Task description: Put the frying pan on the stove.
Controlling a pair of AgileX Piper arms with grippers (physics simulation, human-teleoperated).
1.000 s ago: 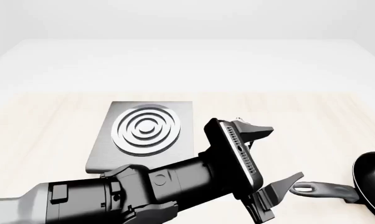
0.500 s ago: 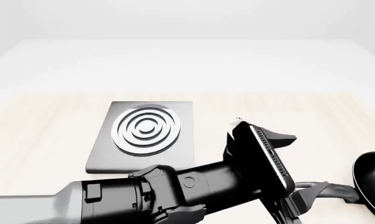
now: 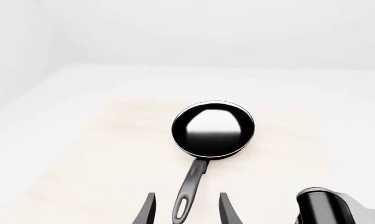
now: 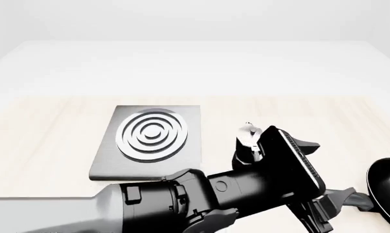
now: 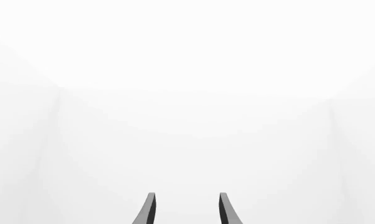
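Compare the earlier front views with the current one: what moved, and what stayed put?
The left gripper travelled rightward toward the frying pan; its open fingers now point toward the handle end without reaching it. The pan and the stove kept their places.

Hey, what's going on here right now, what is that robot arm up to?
The left gripper is lined up on the frying pan, its open fingers still short of the end of the pan's handle, not yet closed on it. The pan sits on the wooden table, off to the right of the stove, which has nothing on it. The right gripper is open too, looking at blank white space, and takes no part.
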